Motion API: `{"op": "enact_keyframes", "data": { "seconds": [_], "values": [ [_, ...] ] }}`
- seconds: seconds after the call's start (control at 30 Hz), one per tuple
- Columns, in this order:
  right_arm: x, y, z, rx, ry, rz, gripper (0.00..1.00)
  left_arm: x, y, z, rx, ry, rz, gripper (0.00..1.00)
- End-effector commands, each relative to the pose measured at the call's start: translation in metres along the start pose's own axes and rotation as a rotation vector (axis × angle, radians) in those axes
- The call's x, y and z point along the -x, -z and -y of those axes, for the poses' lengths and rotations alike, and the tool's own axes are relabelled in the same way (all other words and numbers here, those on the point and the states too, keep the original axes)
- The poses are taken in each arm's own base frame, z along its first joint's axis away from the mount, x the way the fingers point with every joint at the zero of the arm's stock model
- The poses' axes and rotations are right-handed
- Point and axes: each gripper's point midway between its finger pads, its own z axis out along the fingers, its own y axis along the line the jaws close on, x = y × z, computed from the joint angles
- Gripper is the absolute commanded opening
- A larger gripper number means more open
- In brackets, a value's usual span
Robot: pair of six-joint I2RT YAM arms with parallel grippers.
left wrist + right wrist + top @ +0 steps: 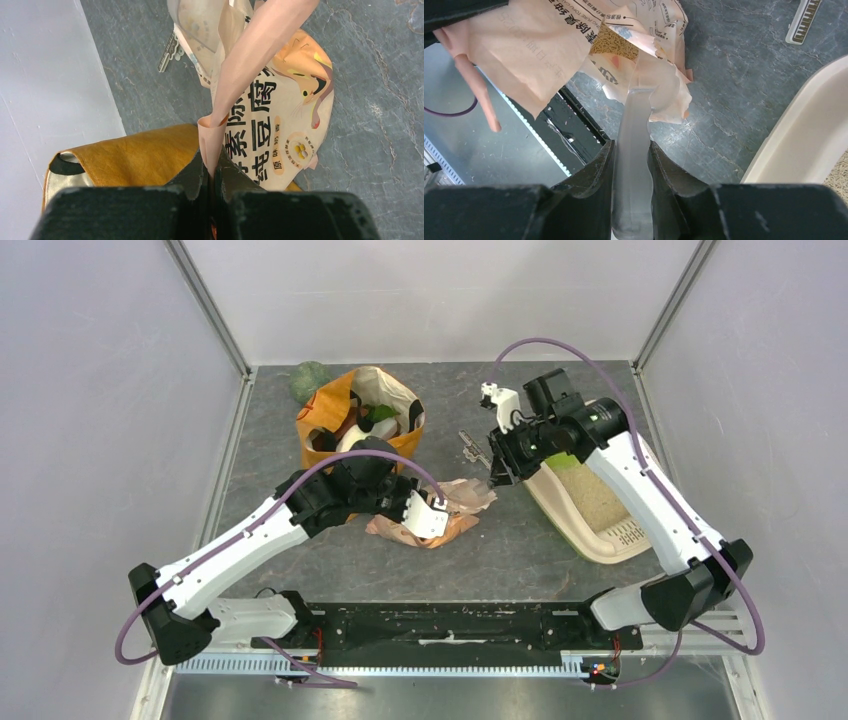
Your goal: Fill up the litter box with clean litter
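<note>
Evidently to scoop out litter, the left gripper point(212, 167) is clamped tight on a pink corner of the litter pouch point(285, 110) and the right gripper point(631, 152) on the handle of a clear scoop, near the part-filled litter box point(804, 145).

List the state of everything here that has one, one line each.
litter bag: torn open, litter showing inside.
left gripper: shut on the litter bag's pink edge.
right gripper: shut on the handle of a clear scoop.
litter box: holds some litter.
orange bag: upright, open, items inside.
</note>
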Motion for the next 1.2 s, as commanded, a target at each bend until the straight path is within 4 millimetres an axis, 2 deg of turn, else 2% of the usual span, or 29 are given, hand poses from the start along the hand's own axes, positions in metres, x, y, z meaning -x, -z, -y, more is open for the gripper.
{"op": "enact_keyframes", "data": {
  "seconds": [0.0, 0.07, 0.27, 0.47, 0.6, 0.87, 1.03, 1.17],
  "values": [
    [0.020, -0.013, 0.016, -0.125, 0.002, 0.032, 0.00, 0.024, 0.013, -0.019, 0.071, 0.008, 0.104, 0.02],
    [0.020, -0.020, 0.012, -0.128, 0.008, 0.021, 0.00, 0.024, 0.013, -0.018, 0.069, 0.008, 0.104, 0.02],
    [0.002, -0.048, 0.010, -0.147, 0.010, -0.070, 0.00, 0.024, 0.012, -0.011, 0.053, 0.001, 0.112, 0.02],
    [-0.023, -0.078, 0.024, -0.190, -0.007, -0.189, 0.00, 0.022, 0.009, -0.006, 0.039, -0.001, 0.111, 0.02],
    [-0.025, -0.088, 0.028, -0.218, 0.005, -0.158, 0.00, 0.021, 0.008, -0.004, 0.034, 0.000, 0.108, 0.02],
    [-0.049, -0.118, -0.002, 0.040, -0.138, -0.180, 0.00, 0.019, 0.006, -0.001, 0.026, 0.004, 0.105, 0.02],
    [-0.039, -0.115, -0.012, 0.245, -0.295, -0.093, 0.00, 0.019, 0.007, -0.001, 0.030, 0.004, 0.101, 0.02],
    [-0.026, -0.111, -0.011, 0.384, -0.396, 0.007, 0.00, 0.019, 0.006, -0.001, 0.027, 0.008, 0.102, 0.02]
  ]
}}
